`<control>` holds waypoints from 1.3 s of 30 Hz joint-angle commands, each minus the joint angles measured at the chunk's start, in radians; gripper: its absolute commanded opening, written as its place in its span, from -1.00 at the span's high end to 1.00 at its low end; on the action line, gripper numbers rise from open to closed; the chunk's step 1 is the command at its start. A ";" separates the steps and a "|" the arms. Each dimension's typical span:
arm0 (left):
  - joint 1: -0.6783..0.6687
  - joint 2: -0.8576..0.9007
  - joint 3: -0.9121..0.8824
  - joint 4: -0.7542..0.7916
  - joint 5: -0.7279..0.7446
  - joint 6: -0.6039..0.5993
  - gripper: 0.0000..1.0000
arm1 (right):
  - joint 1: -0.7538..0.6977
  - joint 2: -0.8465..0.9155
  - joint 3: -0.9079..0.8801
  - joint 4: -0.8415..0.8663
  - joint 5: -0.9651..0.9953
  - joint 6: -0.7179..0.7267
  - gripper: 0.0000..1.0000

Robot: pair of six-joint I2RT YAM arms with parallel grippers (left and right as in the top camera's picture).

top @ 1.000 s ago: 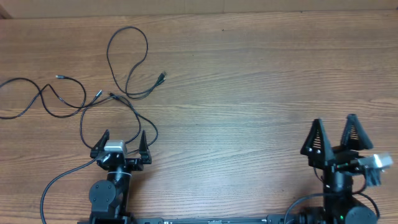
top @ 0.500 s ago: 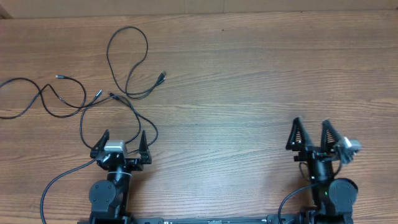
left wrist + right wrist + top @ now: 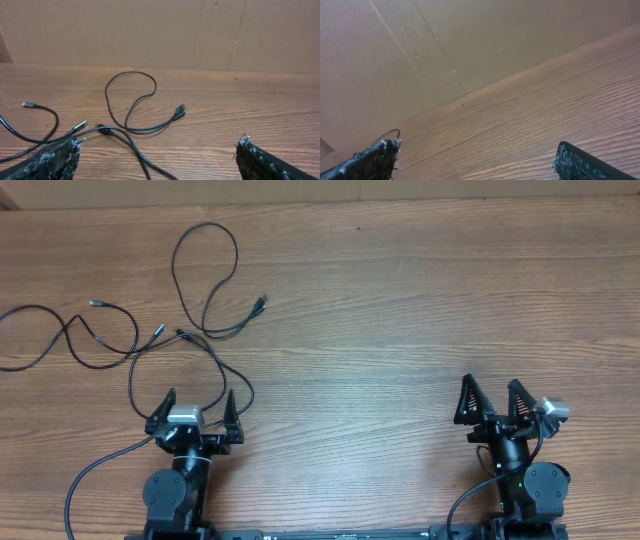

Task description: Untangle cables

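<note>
overhead view: left gripper (image 3: pixel 198 398) is holding its fingers spread wide, pinching nothing, right gripper (image 3: pixel 490 386) is doing likewise, while the cables (image 3: pixel 259 305) are lying loose on the table's (image 3: pixel 400 300) far-left part, one strand curving near the left fingers.
</note>
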 commanded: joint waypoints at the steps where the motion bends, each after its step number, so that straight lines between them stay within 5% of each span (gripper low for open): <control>1: -0.007 -0.008 -0.004 0.000 0.014 0.026 -0.99 | 0.005 -0.009 -0.011 0.002 0.011 0.004 -1.00; 11: -0.007 -0.008 -0.004 0.000 0.014 0.026 -0.99 | 0.005 -0.009 -0.011 -0.003 0.035 -0.518 -1.00; 39: -0.007 -0.008 -0.004 0.000 0.014 0.026 -0.99 | 0.005 -0.008 -0.011 -0.002 0.036 -0.540 -1.00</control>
